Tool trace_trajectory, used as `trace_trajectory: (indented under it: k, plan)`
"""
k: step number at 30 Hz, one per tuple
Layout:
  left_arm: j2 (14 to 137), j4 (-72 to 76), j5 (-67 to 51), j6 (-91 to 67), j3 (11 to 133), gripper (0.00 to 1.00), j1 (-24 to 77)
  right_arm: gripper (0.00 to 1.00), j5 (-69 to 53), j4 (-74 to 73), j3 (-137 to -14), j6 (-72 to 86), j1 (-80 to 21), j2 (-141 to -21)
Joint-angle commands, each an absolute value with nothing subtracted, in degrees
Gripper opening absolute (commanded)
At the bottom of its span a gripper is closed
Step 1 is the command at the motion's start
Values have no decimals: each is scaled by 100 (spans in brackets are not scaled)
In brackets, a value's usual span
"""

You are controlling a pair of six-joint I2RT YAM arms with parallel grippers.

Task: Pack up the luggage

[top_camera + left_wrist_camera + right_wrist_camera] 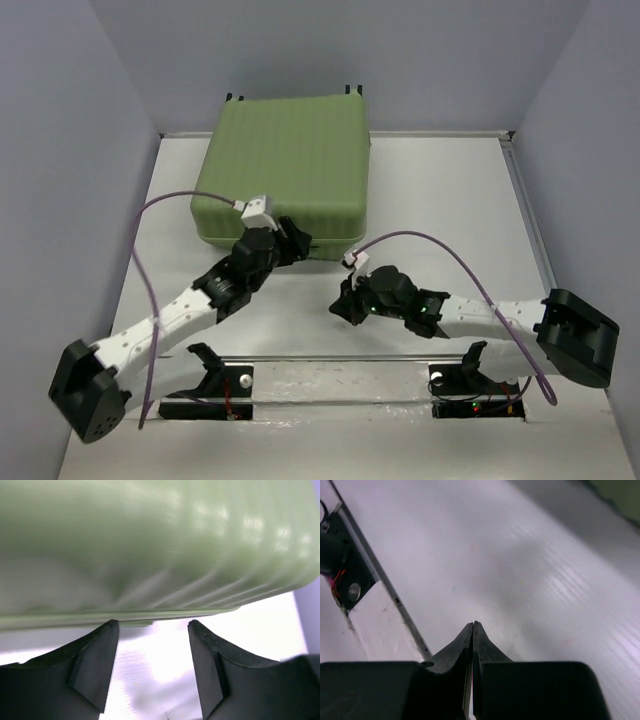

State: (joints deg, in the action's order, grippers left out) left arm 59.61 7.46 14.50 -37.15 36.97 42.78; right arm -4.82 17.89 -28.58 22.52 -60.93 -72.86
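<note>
The luggage [285,170] is a large light-green ribbed hard-shell suitcase lying closed and flat at the back of the table. In the left wrist view its shell [150,545] fills the top. My left gripper [300,240] is open and empty at the suitcase's near edge, its fingertips [111,630] just under the rim [130,619]. My right gripper [340,305] is shut and empty, low over the bare table in front of the suitcase. In the right wrist view its jaws [473,626] are pressed together.
Grey walls close in the table [440,200] at the back and both sides. A metal rail with the arm mounts [340,385] runs along the near edge and also shows in the right wrist view [375,570]. Purple cables [150,290] loop over both arms.
</note>
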Motion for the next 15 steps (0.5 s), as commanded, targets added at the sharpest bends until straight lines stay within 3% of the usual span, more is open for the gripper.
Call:
trace_trajectory:
  k: [1,7,12,13,15]
  plan:
    - [4441,72,2924,-3928,3191,71,4113,7,-658,1784,-2733,2171,-5565,-6988]
    - [3252,-1221,3077,-3439,4444,84,2868,7,-800,1073,-3224,1837,-5133,-6540]
    - [4611,-1267,2331,-2866,6105,91,1733,9,-117,441,-3769,2047,-4879,-5880]
    - [4875,-1231,1833,-2778,6248,92,1235,19,-45,352,-3892,2109,-4626,-5845]
    - [5614,-987,1120,-2873,6476,92,166,26,183,107,-4323,2171,-4221,-5897]
